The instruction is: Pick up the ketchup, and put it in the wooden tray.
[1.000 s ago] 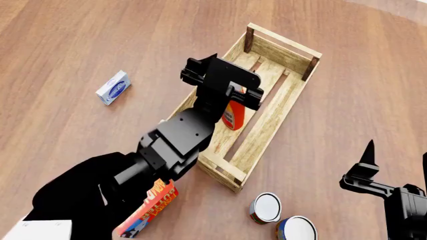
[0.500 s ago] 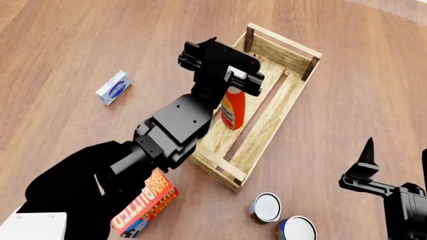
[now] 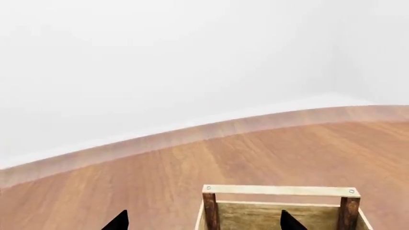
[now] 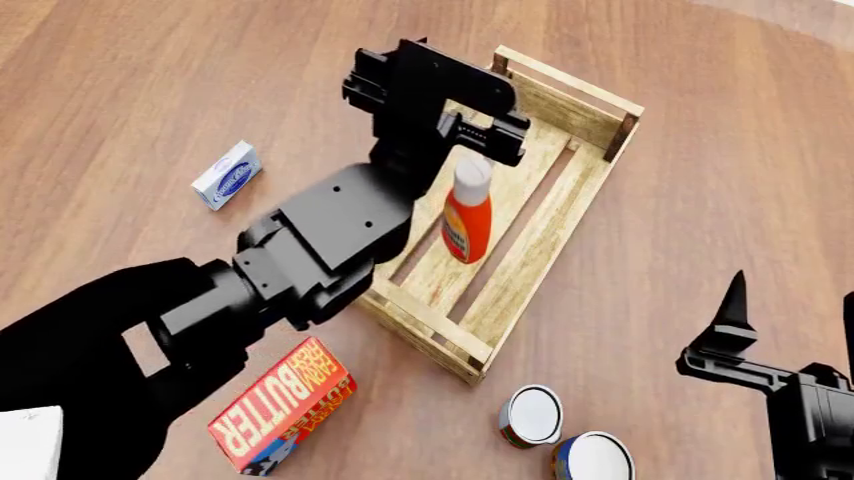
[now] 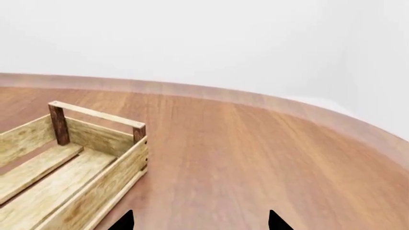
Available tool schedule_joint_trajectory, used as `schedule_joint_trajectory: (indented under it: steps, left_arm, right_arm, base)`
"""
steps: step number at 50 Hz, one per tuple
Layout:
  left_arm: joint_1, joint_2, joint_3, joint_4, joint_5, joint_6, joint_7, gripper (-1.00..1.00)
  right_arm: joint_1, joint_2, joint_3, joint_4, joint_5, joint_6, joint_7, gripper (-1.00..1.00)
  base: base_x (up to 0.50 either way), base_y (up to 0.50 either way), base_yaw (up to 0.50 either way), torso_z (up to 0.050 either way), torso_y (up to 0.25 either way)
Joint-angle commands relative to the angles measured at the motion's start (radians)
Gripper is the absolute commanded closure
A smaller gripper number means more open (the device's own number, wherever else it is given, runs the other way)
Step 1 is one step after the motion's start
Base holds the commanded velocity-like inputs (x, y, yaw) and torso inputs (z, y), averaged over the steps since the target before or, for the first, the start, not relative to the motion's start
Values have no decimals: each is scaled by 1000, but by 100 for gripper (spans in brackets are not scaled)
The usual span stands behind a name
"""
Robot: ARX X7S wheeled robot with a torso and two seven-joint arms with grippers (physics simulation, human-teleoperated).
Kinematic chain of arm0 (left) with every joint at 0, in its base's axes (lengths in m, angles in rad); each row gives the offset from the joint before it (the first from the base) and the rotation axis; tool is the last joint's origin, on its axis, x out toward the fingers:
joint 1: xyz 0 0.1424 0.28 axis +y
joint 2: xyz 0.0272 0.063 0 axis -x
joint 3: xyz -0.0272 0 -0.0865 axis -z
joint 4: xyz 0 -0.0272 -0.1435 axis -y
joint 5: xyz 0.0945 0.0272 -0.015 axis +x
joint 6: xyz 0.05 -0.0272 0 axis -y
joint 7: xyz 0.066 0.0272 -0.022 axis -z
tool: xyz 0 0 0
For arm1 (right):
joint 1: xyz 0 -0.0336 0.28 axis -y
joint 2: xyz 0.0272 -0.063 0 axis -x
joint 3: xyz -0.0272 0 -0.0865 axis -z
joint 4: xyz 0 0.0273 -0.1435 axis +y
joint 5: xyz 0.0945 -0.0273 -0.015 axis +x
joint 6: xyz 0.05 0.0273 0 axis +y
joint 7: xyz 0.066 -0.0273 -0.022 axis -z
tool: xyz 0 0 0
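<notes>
Two cans (image 4: 567, 437) stand side by side at the near edge of the desk (image 4: 160, 80), touching or almost touching, lids up. To their right the right pincer (image 4: 787, 320) hangs above the desk with its tips spread apart and nothing between them; the right wrist view shows the same two dark tips wide apart over bare wood. On the near left lies a red-and-yellow butter box (image 4: 283, 405), flat, well apart from the cans and just short of the tray's near corner.

The wooden tray (image 4: 567, 215) lies with its long axis running from near centre toward the far right. The ketchup (image 4: 466, 213) is inside it, over the middle slats. Its white cap points up and toward the far end, so the bottle's long axis stands upright or nearly so; the label faces the near side.

The left arm reaches over the tray's left wall and hides part of it. The left pincer (image 4: 467, 135) sits just above the cap, fingers parted, gripping nothing; the left wrist view shows both tips spread before the tray's far end wall (image 3: 280, 191).

Farther left, a small blue-and-white box (image 4: 226, 175) lies flat, well apart from the tray.
</notes>
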Motion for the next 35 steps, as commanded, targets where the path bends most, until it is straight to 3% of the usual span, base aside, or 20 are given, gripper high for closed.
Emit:
schedule_joint_trajectory:
  steps: [1, 11, 14, 21, 31, 35]
  left_arm:
    - [-32, -78, -4, 164, -9, -32, -64, -100]
    - [-37, -110, -8, 227, -13, -43, -90, -100]
    - [-37, -116, -11, 233, -15, -43, -90, -100]
    - [-47, -142, -24, 267, -28, -49, -99, -100]
    - [-44, -247, -36, 422, -43, -67, -198, -100]
    - [-19, -323, -42, 520, -29, -43, -264, -100]
  right_arm:
    - [-1, -2, -3, 5, -12, -19, -6, -100]
    - [-1, -2, -5, 6, -18, -25, -6, -100]
    - [-167, 16, 48, -276, 18, 85, 115, -100]
    - [-184, -11, -4, -337, -34, 89, 153, -100]
    - [-213, 4, 13, -362, -17, 84, 148, -100]
    - [-210, 5, 3, -352, -16, 79, 140, -100]
  base:
    - [0, 0, 0, 0, 0]
    - [0, 0, 0, 0, 0]
    - [0, 0, 0, 0, 0]
    - [0, 0, 0, 0, 0]
    - [0, 0, 0, 0, 211]
    - [0, 0, 0, 0, 250]
